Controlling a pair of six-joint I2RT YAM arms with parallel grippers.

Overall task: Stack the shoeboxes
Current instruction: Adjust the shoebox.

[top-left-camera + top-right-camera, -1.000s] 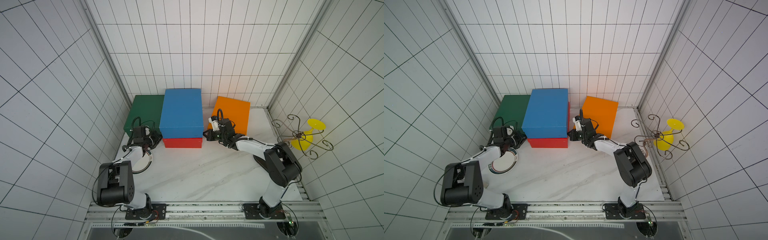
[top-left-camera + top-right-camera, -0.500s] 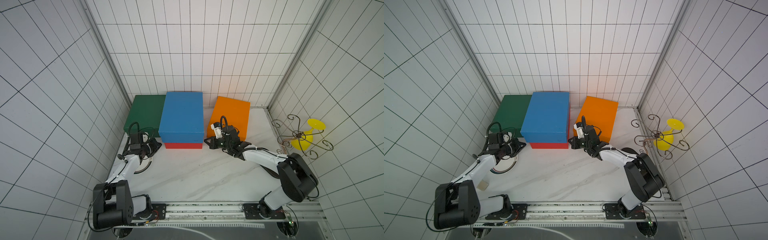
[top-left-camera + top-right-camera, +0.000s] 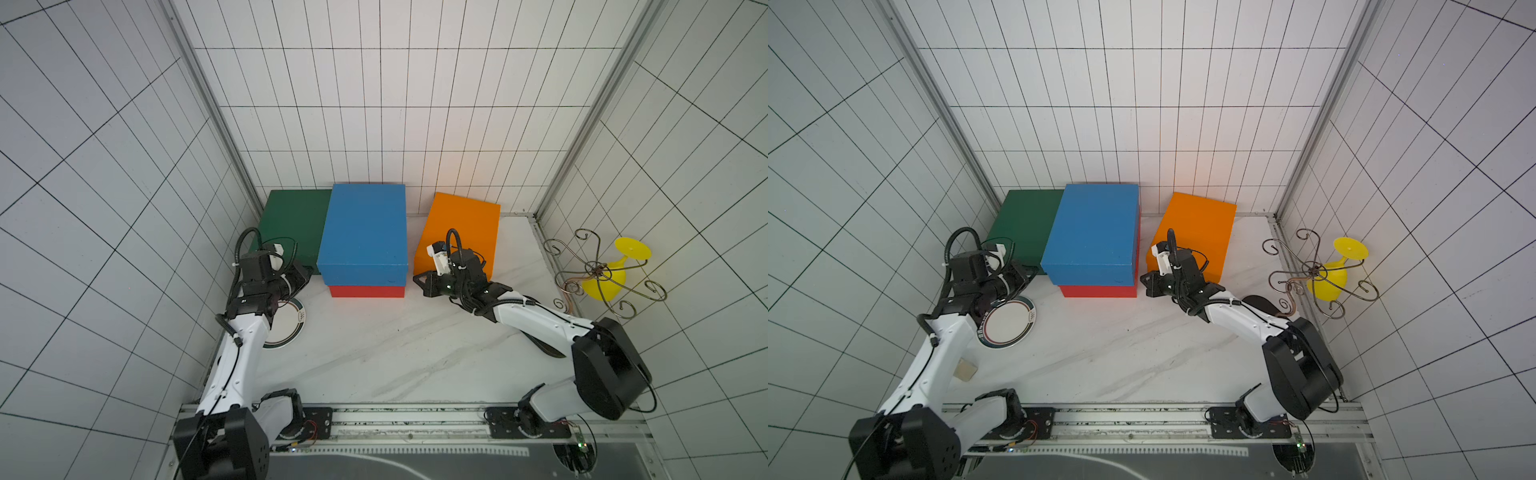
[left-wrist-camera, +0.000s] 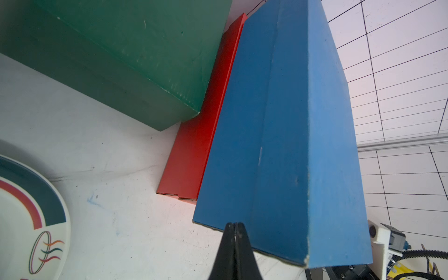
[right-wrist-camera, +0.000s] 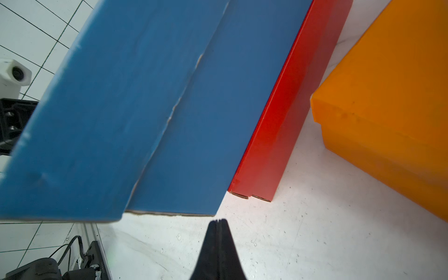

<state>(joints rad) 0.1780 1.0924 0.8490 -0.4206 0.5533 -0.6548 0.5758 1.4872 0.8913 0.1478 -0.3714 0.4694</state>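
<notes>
The blue shoebox lies on the red shoebox at the back middle, overhanging its front end. Touching the red one on the left is the dark green shoebox. The orange shoebox sits askew to the right, apart from the stack. My left gripper is shut and empty, its tip at the blue box's front left bottom edge. My right gripper is shut and empty, just short of the blue box's front right corner.
A white plate with a green and red rim lies under my left forearm. A wire stand and a yellow funnel-shaped thing sit by the right wall. A dark object lies under my right arm. Tiled walls close in on three sides.
Both shut grippers have risen, the left more than the right. The blue box has shifted slightly toward the front.
</notes>
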